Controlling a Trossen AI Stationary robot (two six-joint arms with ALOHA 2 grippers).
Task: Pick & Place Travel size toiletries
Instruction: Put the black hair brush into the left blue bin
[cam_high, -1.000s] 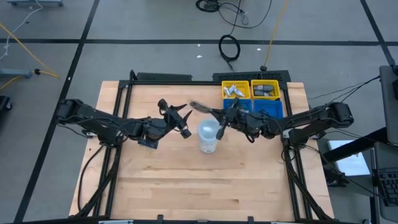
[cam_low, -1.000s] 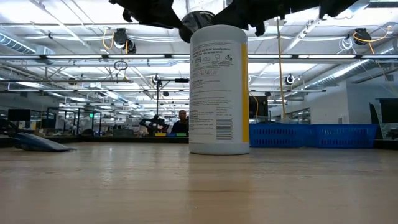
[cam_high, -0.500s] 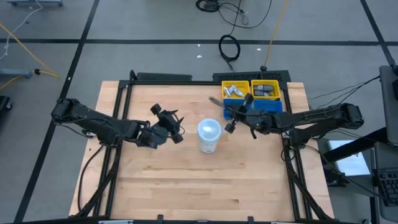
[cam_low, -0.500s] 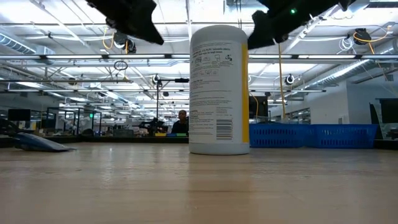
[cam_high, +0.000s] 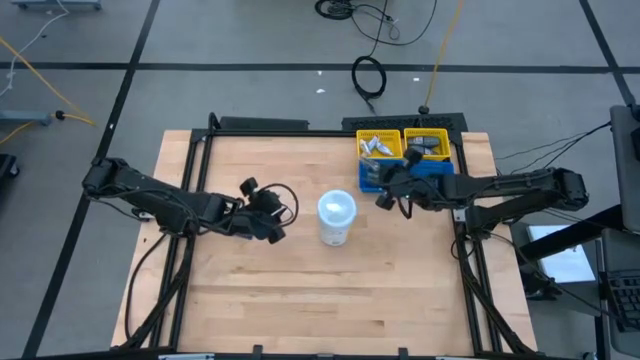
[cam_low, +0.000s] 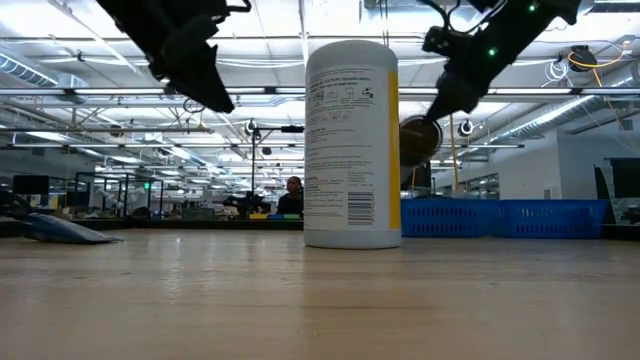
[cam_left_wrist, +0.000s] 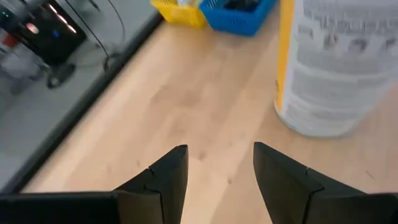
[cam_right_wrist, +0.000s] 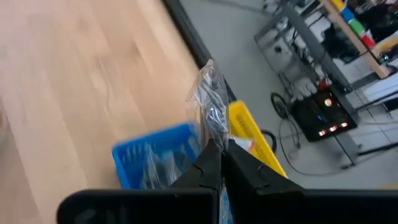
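Note:
A white tub (cam_high: 336, 218) with a pale lid stands upright at the table's middle. My left gripper (cam_left_wrist: 219, 152) hovers open to the left of the tub (cam_left_wrist: 336, 62) and above the wood, with nothing between its fingers. In the high view my left gripper (cam_high: 280, 215) is the dark mass beside the tub. My right gripper (cam_high: 385, 195) hangs right of the tub, at the left end of the blue bin (cam_high: 425, 172). It is shut on a dark round disc in a clear wrapper (cam_low: 418, 140). My right gripper pinches the clear wrapper's edge (cam_right_wrist: 211, 134) between its two fingertips. The rest of the wrapper sticks out past them. The fingers slant down from the table's right side. The disc (cam_low: 418, 140) hangs below the gripper, clear of the table and of the bins.
Two yellow bins stand at the far right: one (cam_high: 379, 145) holds small white tubes, the other (cam_high: 428, 144) dark grey bottles. The blue bins lie just in front of them. Bare wood stretches along the near half of the table (cam_high: 320, 300).
Both grippers stood close together above the tub and have drawn apart. My left gripper has sunk and gone toward the table's left and near side, tipping downward. My right gripper has carried the wrapped disc toward the right, to the blue bin, and has tipped down.

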